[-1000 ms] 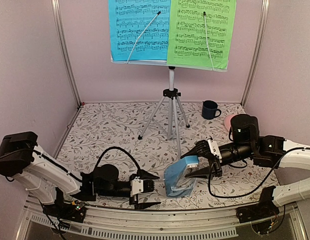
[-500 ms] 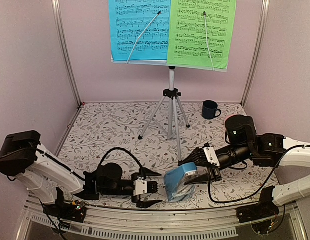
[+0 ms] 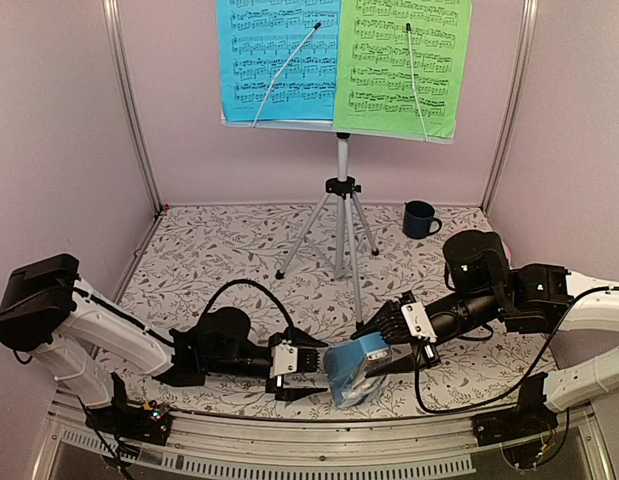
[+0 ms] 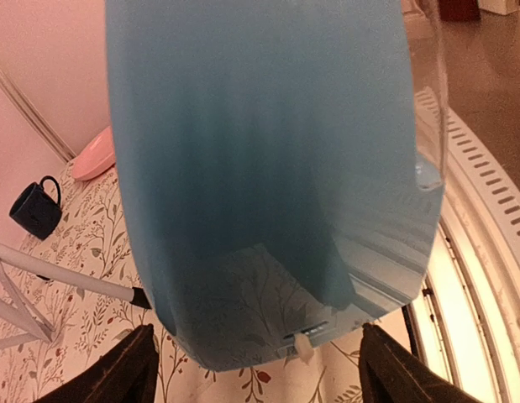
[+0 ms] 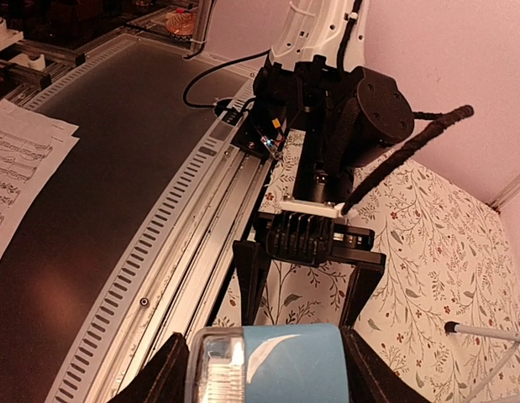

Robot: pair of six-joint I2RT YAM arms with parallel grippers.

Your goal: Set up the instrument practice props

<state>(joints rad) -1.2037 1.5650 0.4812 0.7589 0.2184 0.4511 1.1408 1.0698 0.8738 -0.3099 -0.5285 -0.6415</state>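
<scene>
Jaws of the right gripper [image 3: 377, 346] are clenched on the sides of the small blue metronome [image 3: 351, 368], about half spread by its width. The metronome is at the near middle of the table [image 3: 219, 260], tilted, with its lower end pointing left. Whether it touches the floral cloth cannot be told. In the right wrist view the two fingers [image 5: 171, 369] press against either side of the blue body [image 5: 276, 365].

The left gripper [image 3: 311, 368] is released and stands wide, level with the metronome and just left of it. In the left wrist view the blue body [image 4: 268, 168] fills the frame, and its end lies between the two dark fingertips [image 4: 117, 378] with a gap on each side. No contact shows.

The music stand [image 3: 339, 225] is at the far middle of the table, upright on its silver tripod. A blue sheet [image 3: 277, 60] is on the left of its desk and a green sheet [image 3: 402, 65] on the right, each under a thin wire arm. One tripod leg reaches toward the near side and ends near the right gripper.

A dark blue mug [image 3: 420, 219] stands at the far right, right of the tripod and apart from it; its inside does not show. A pink plate [image 4: 96, 155] lies near the mug, largely hidden behind the right arm in the top view.
</scene>
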